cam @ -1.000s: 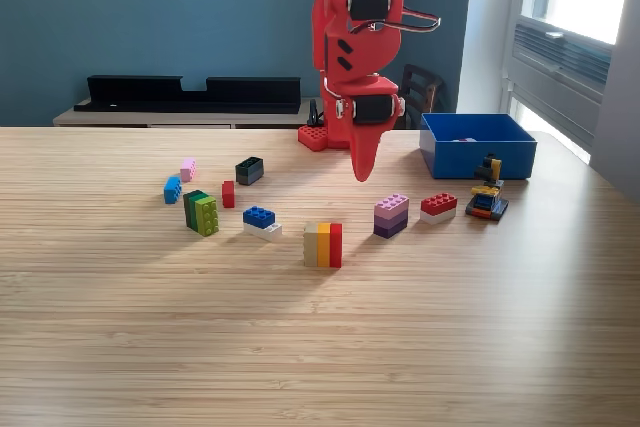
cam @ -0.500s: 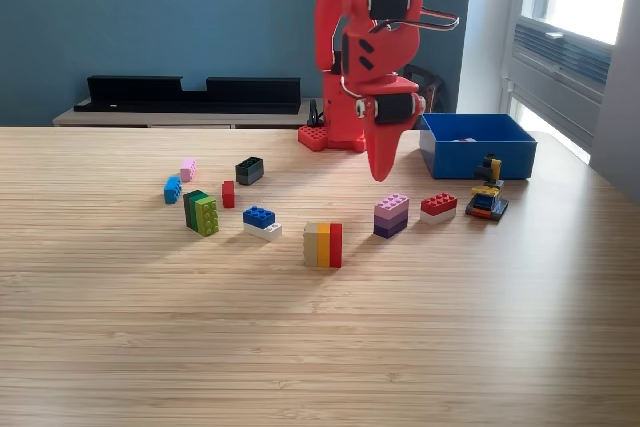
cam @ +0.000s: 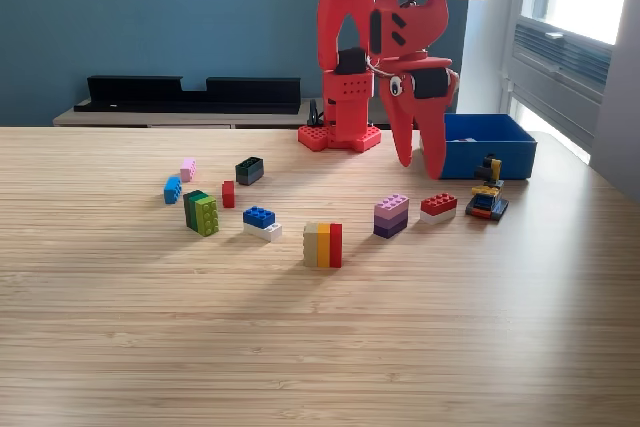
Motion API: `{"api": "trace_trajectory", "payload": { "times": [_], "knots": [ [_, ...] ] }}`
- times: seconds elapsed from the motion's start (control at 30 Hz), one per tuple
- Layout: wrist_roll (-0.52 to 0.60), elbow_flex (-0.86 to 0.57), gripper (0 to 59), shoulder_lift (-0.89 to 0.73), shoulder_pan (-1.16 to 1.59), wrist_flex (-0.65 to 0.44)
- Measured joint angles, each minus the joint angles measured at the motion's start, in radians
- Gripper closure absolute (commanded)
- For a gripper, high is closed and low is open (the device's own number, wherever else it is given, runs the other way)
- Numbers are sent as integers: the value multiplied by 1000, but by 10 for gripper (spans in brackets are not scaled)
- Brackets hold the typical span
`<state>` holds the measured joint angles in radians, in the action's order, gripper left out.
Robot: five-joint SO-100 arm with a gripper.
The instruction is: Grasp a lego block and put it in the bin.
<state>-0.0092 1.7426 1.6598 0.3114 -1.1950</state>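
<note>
Red plastic gripper (cam: 421, 164) hangs with jaws parted and empty above the wooden table (cam: 320, 347), the red-and-white block (cam: 438, 206) just at its 5 o'clock and the blue bin (cam: 480, 144) at 2 o'clock behind. A clean pick likely means lowering squarely astride the block before closing. No readable writing shows.

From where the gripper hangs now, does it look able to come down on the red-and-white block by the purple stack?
Probably yes. The gripper hangs open above the red-and-white block, nothing between them; the purple stack stands apart from it.
</note>
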Motion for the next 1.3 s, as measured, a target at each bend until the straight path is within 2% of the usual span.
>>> {"api": "trace_trajectory", "payload": {
  "times": [0.23, 0.43, 0.8, 0.93, 1.07, 1.1, 1.3],
  "knots": [
    [-2, 0, 246, 0, 37, 63],
    [-28, 0, 251, -12, 72, 74],
    [-46, -91, 266, -304, 84, 26],
    [-57, -129, 355, -360, 84, 25],
    [-49, -167, 562, -390, 84, 25],
    [-40, -176, 585, -394, 84, 25],
    [11, -189, 585, -403, 84, 25]
  ]
}}
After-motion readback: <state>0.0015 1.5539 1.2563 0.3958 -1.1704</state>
